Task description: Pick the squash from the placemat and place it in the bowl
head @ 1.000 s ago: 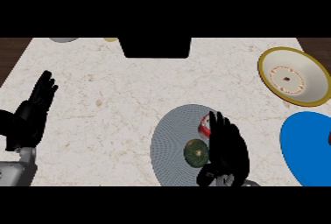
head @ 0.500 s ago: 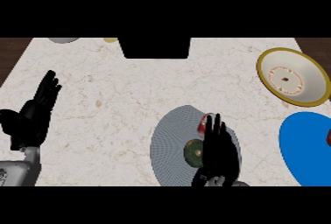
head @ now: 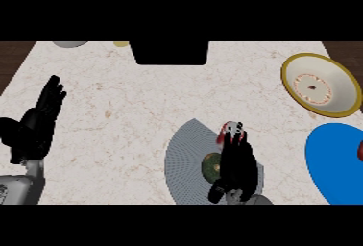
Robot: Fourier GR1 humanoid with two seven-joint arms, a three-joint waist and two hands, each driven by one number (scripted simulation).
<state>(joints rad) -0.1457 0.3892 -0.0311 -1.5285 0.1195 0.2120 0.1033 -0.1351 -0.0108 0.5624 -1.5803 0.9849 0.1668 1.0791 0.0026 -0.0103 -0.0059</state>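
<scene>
The squash (head: 209, 165), dark green and round with a pale centre, lies on the grey round placemat (head: 186, 153) near the counter's front. My right hand (head: 239, 166) is over the placemat just right of the squash, hiding its right edge. Its fingers are straight and point away from me, so the hand is open. At its fingertips a small red and white thing (head: 230, 130) shows. The yellow-rimmed bowl (head: 341, 98) stands at the far right. My left hand (head: 34, 129) rests open at the left edge, fingers up.
A blue plate (head: 337, 166) lies right of the placemat, with something red (head: 359, 151) at the view's edge. A black block (head: 170, 52) stands at the counter's back middle. A grey object (head: 69, 44) and a small yellow one (head: 122, 43) are at the back left.
My right hand has shifted slightly left, closer over the squash, with its fingers drawn together. The left hand has barely moved.
</scene>
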